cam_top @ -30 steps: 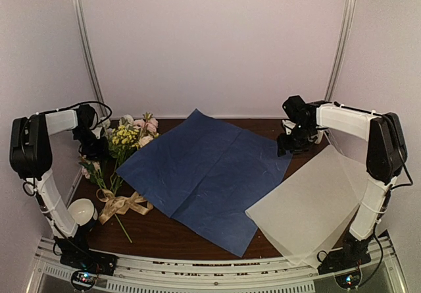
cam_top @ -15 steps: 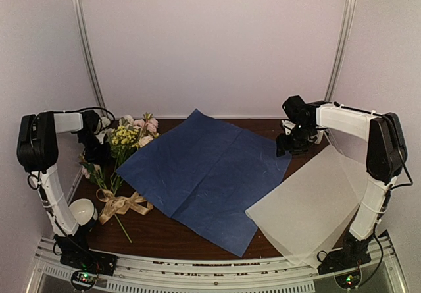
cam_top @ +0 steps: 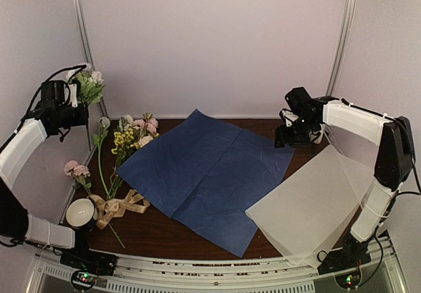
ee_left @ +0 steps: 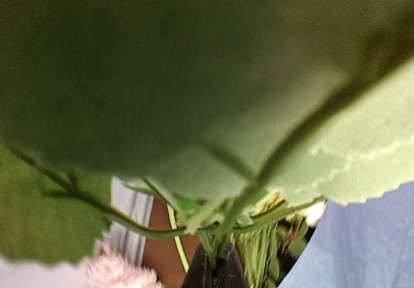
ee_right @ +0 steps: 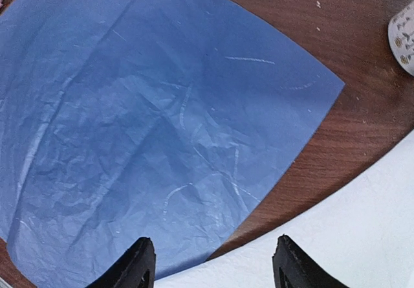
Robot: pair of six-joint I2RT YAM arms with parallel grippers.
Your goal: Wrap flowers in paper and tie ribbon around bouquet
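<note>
My left gripper (cam_top: 74, 95) is raised high at the far left, shut on a green stem (ee_left: 223, 236) of the flowers. That sprig's white blooms and leaves (cam_top: 87, 84) stick up above it. In the left wrist view the jaws (ee_left: 215, 272) pinch the stem and large leaves (ee_left: 194, 87) fill the frame. More yellow, pink and white flowers (cam_top: 133, 133) lie on the table beside the paper (cam_top: 204, 171), a dark blue sheet spread flat. The tan ribbon (cam_top: 120, 205) lies looped at the front left. My right gripper (cam_top: 290, 132) hovers open over the paper's (ee_right: 149, 120) right corner, its jaws (ee_right: 212, 265) holding nothing.
A pale translucent sheet (cam_top: 316, 204) lies at the front right, and it shows below the right fingers (ee_right: 349, 236). Loose pink flowers (cam_top: 75, 170) and a white round object (cam_top: 81, 212) sit at the left edge. A small white object (ee_right: 404, 35) stands on the brown table (cam_top: 164, 230).
My left gripper closed on a stem in the flower pile and rose straight up with a white-bloomed sprig. The right arm barely moved.
</note>
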